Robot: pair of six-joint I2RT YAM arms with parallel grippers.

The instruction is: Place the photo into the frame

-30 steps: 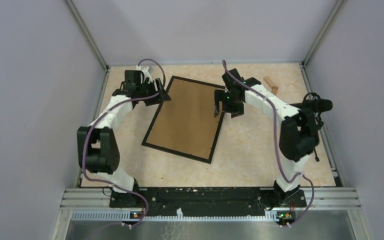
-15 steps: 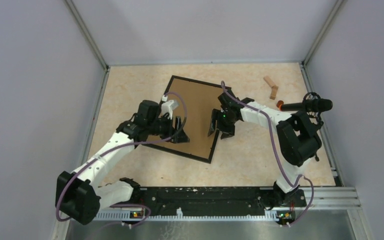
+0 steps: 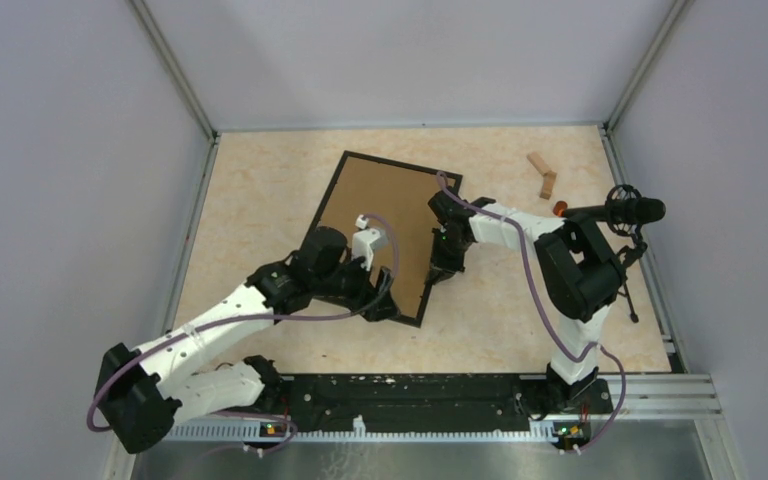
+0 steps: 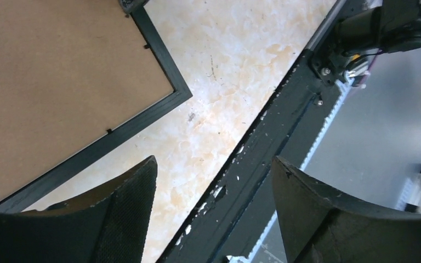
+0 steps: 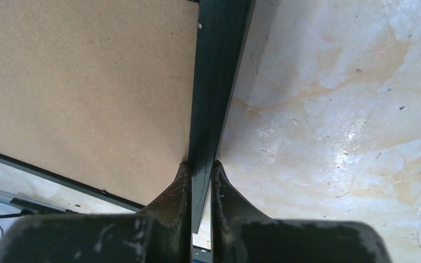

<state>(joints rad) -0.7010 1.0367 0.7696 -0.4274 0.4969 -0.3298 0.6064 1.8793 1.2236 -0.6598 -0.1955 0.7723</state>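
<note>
Frame (image 3: 375, 195) is lying back-side up on the tabletop (image 3: 260, 200), brown board facing the ceiling with the thin black border all round it, turned at a bit of an angle so that one corner points toward the back wall. The right fingers (image 3: 438, 268) are down at its right-hand edge, and from the right wrist camera you can see both fingers (image 5: 178, 189) squeezed together on that black border, one on the board side and one on the outer side, with the frame (image 5: 87, 82) filling the left of that view and bare tabletop on the right. The left fingers (image 3: 385, 303) are over at the near corner of the frame, spread well apart with nothing between them. In the left wrist view those fingers (image 4: 126, 208) hang above bare tabletop just off the frame's corner (image 4: 60, 71), with the black rail (image 4: 263, 148) along the tabletop's near edge running diagonally underneath. They don't touch the tabletop. Off near the back right corner there's a pair of small wooden blocks (image 3: 543, 172) set at an angle to each other, well apart from the frame, and a little orange thing (image 3: 560, 208) just beside the right arm.
</note>
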